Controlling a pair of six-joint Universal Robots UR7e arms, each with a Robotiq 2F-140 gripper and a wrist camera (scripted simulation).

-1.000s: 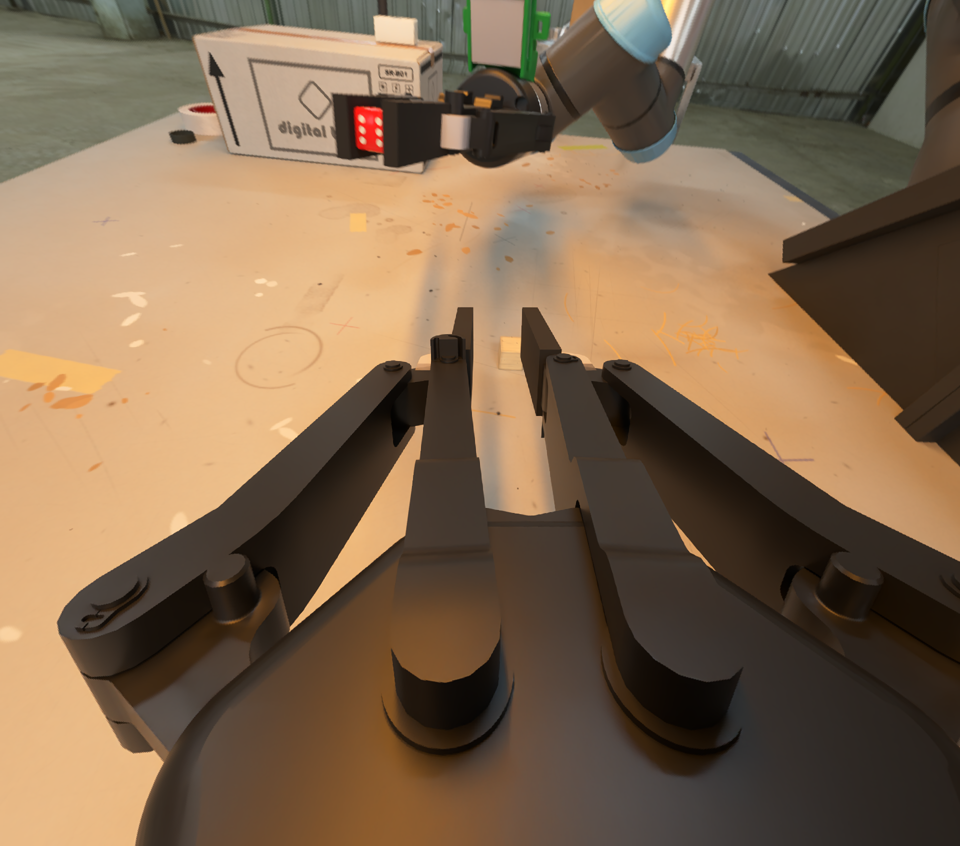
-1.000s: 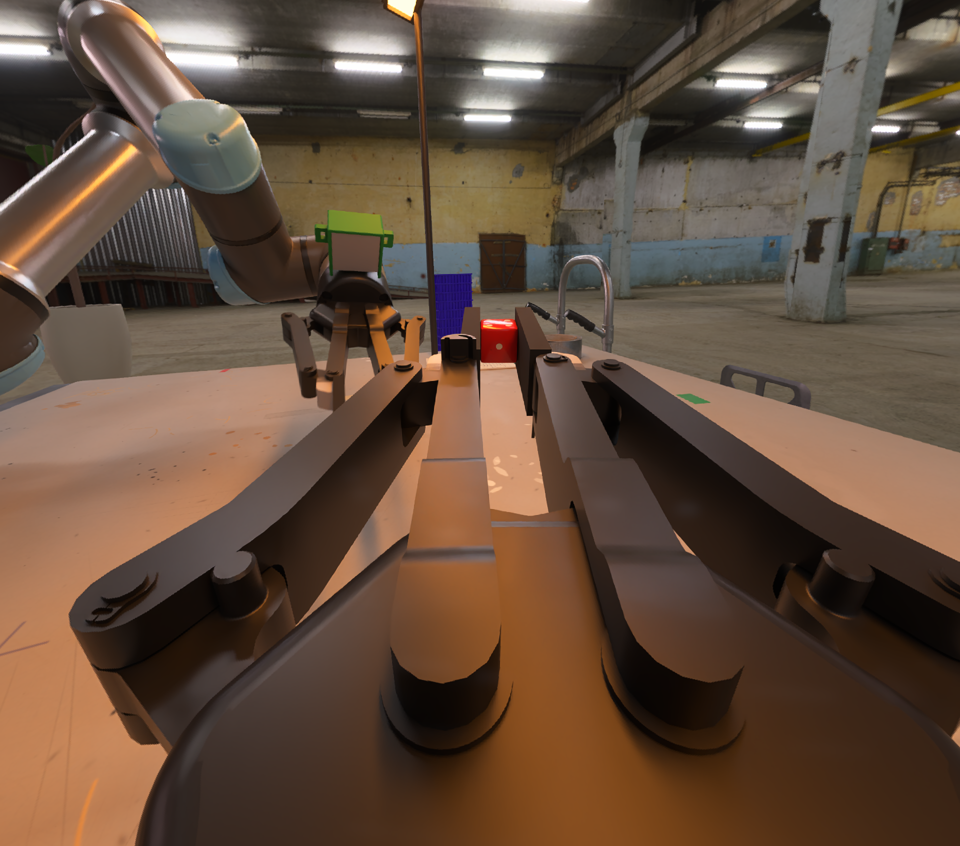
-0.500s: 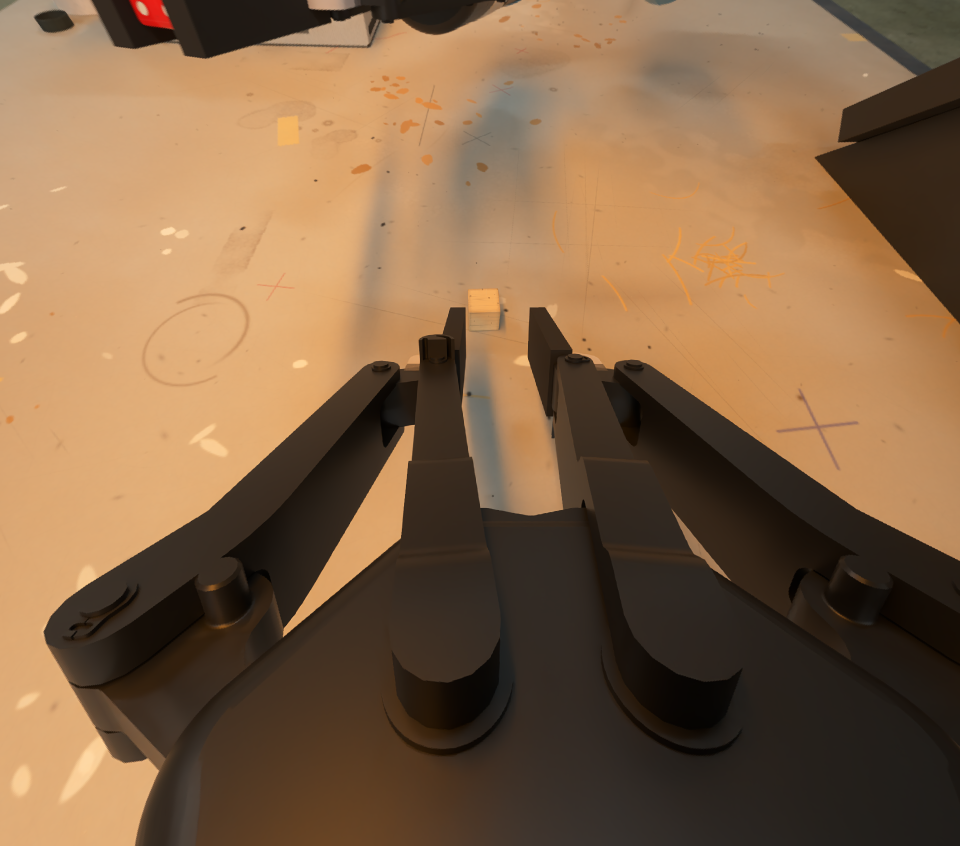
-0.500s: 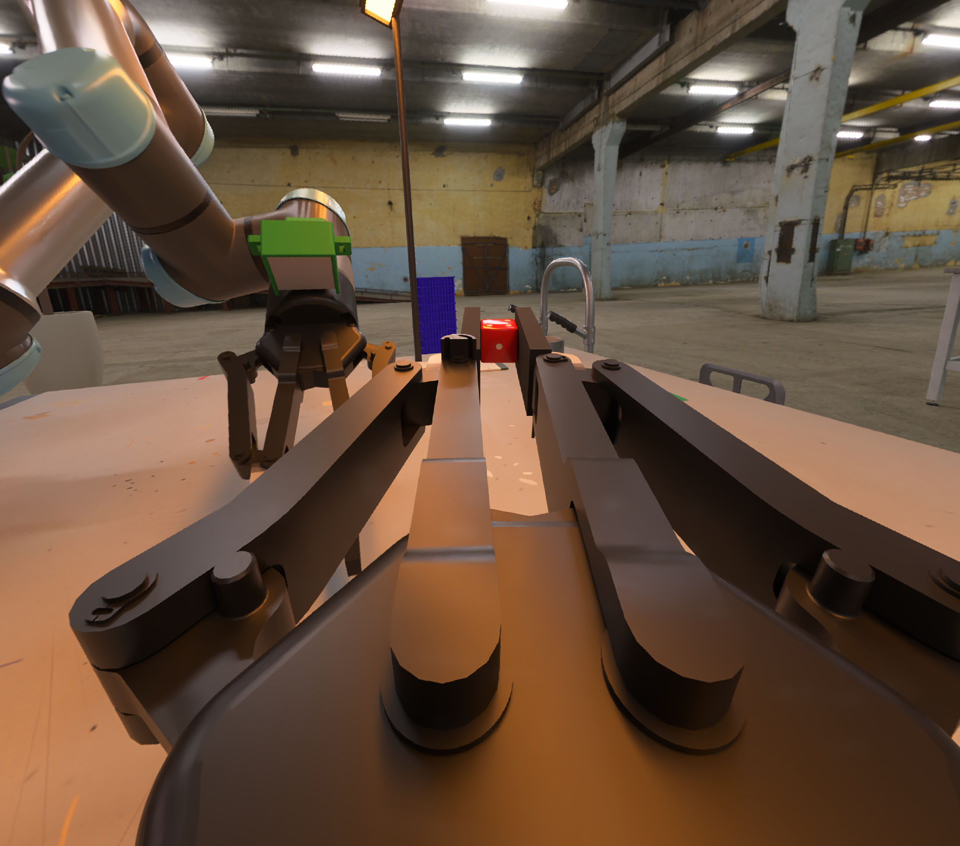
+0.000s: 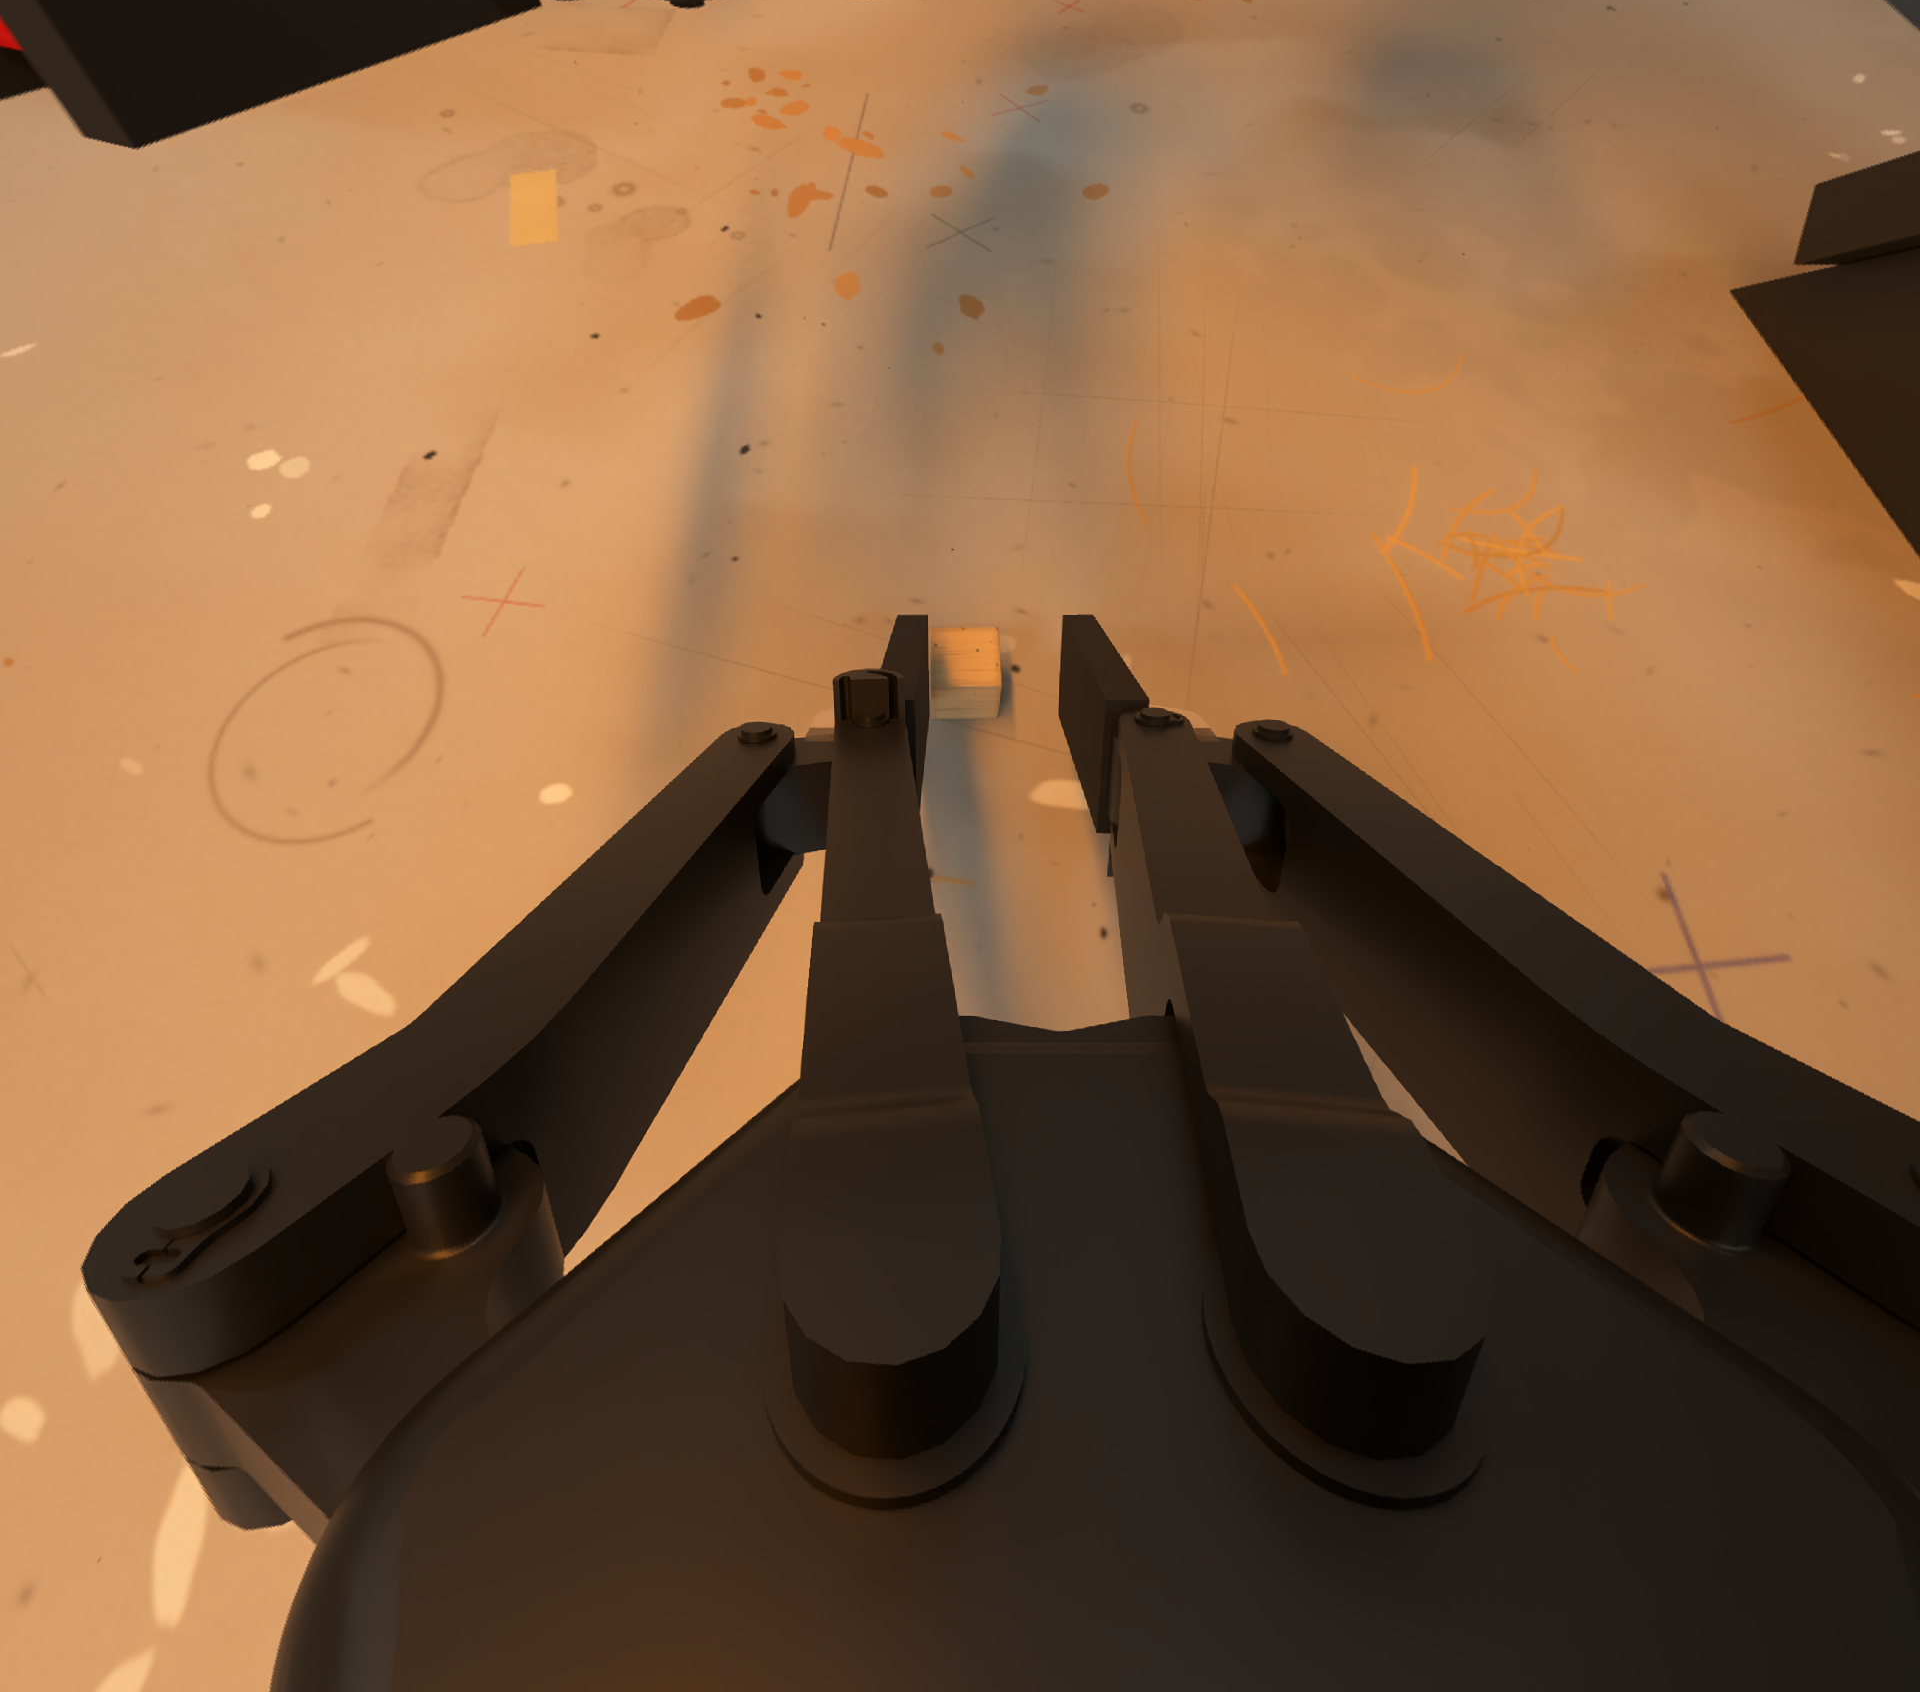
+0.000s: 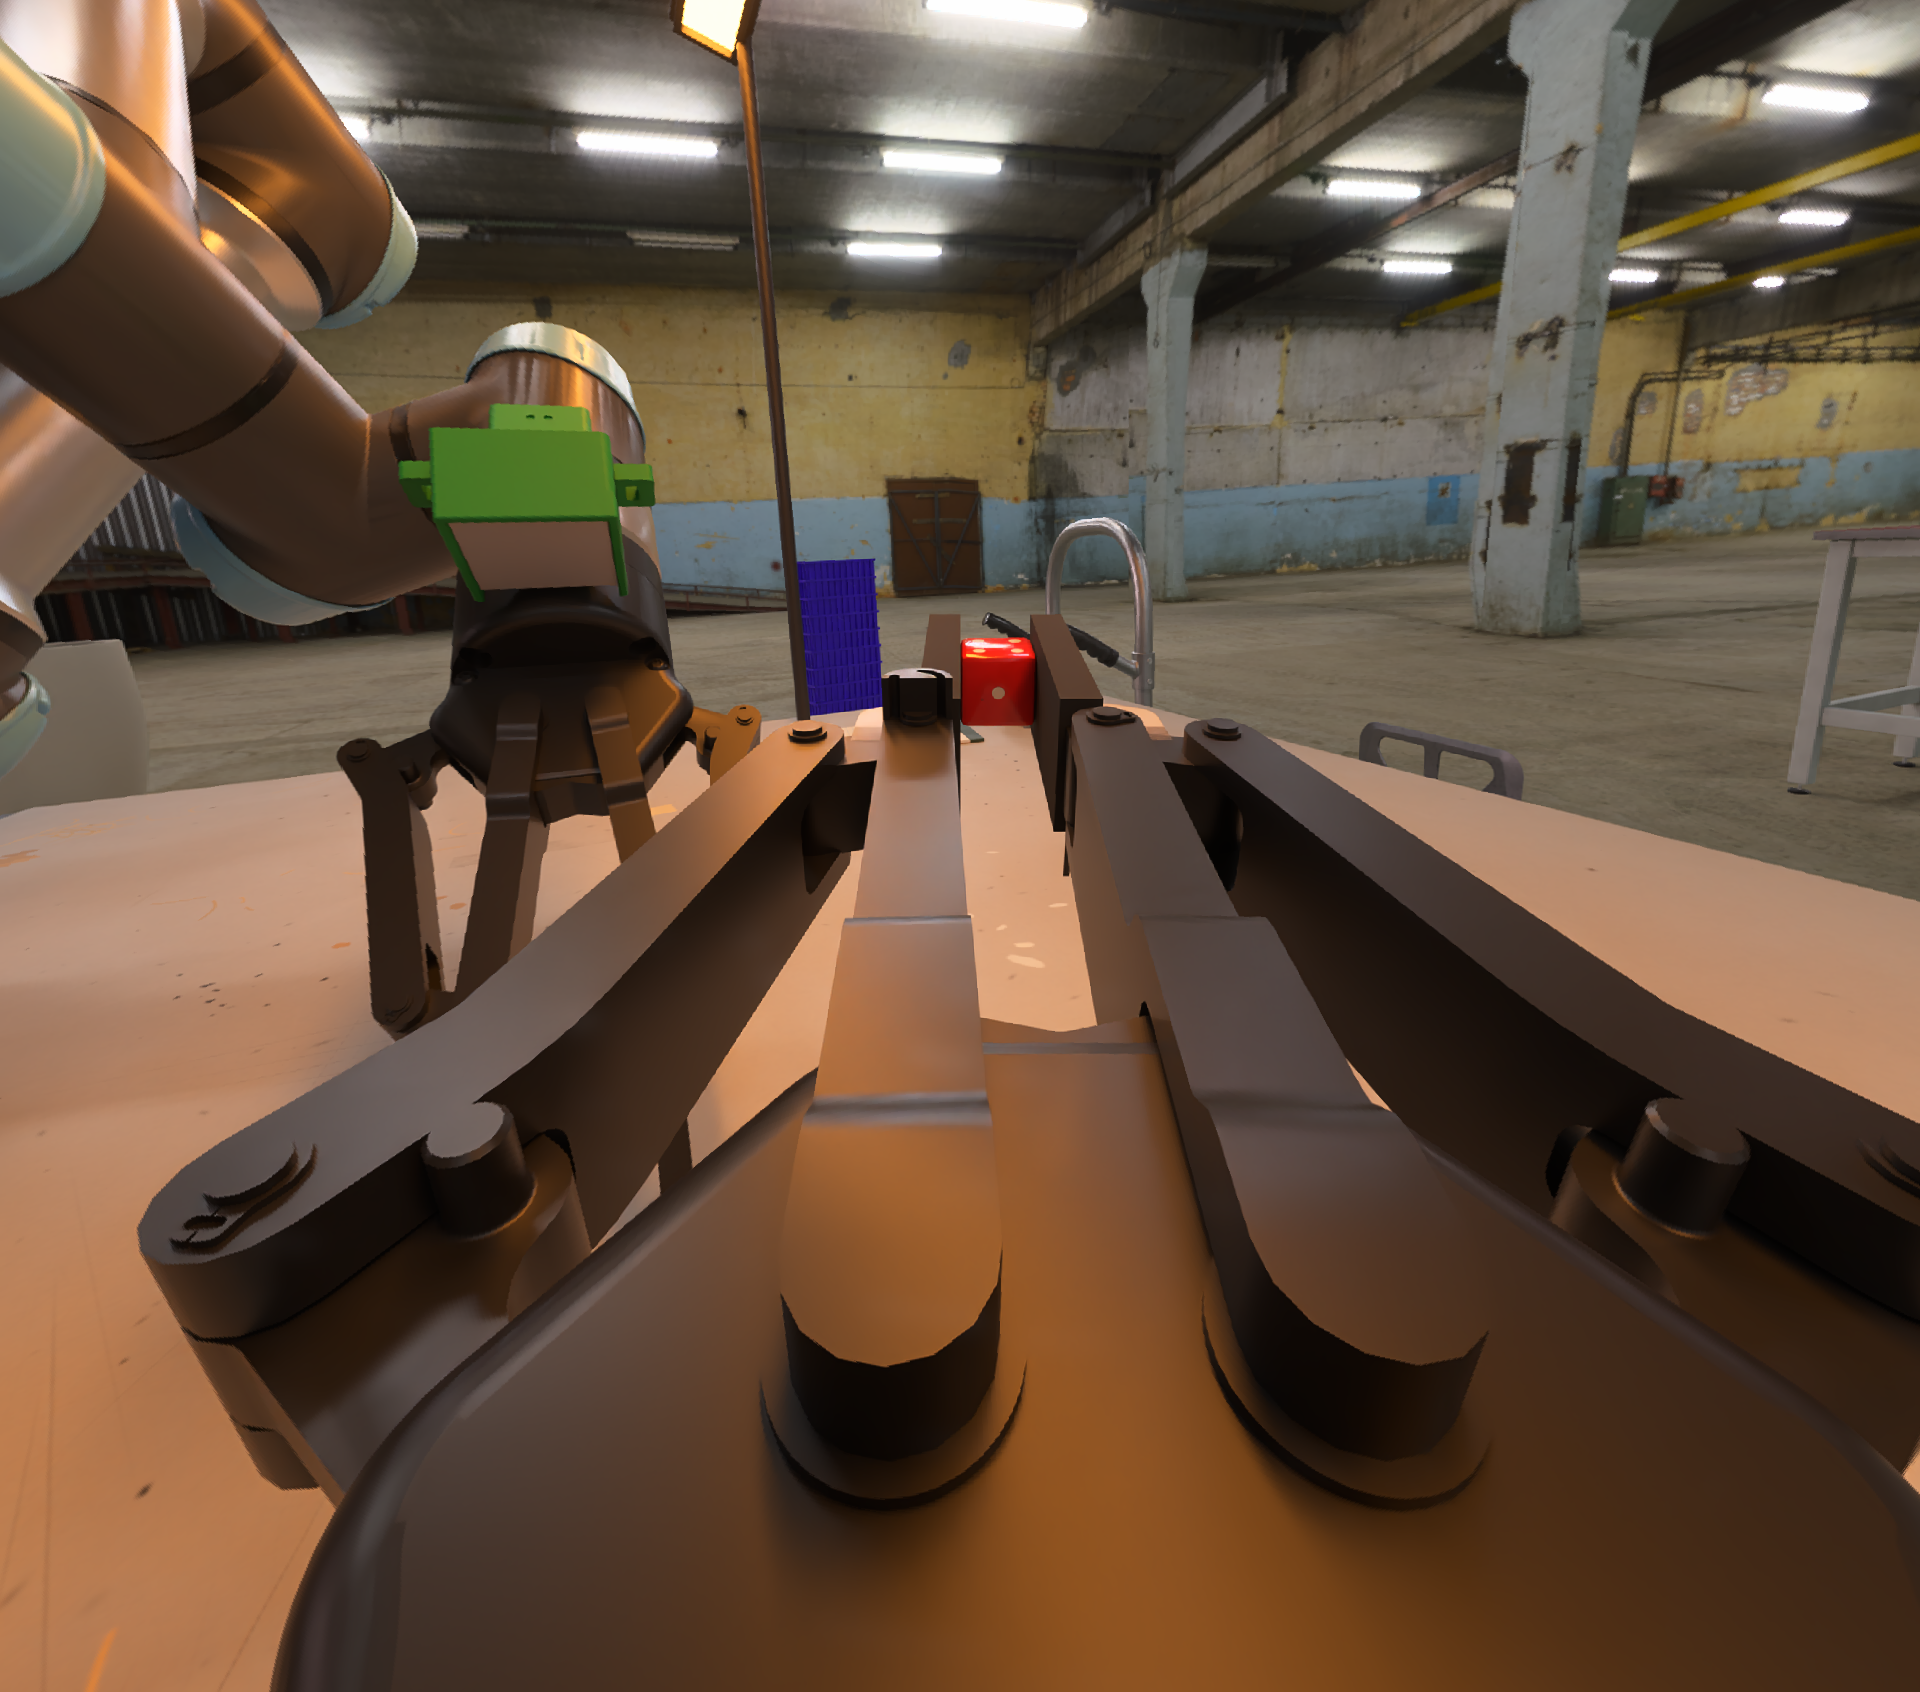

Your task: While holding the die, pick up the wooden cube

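Since the earlier frame the left gripper (image 5: 992, 666) has dropped around the wooden cube (image 5: 964, 672) on the worktop (image 5: 1351, 292), fingers spread, needing centring before closing, while the right gripper (image 6: 997, 676) grips the die (image 6: 997, 680).

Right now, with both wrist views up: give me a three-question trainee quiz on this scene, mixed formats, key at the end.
1. True or false: the right gripper holds the red die between its jaws.
2. Multiple choice: where is the wooden cube? A) lifted off the table B) on the table between the open jaws of the left gripper, nearer one finger C) beside the die
3. Fill in: the camera housing on the left arm's wrist is coloured ____.

Key: 1 true; 2 B; 3 green.
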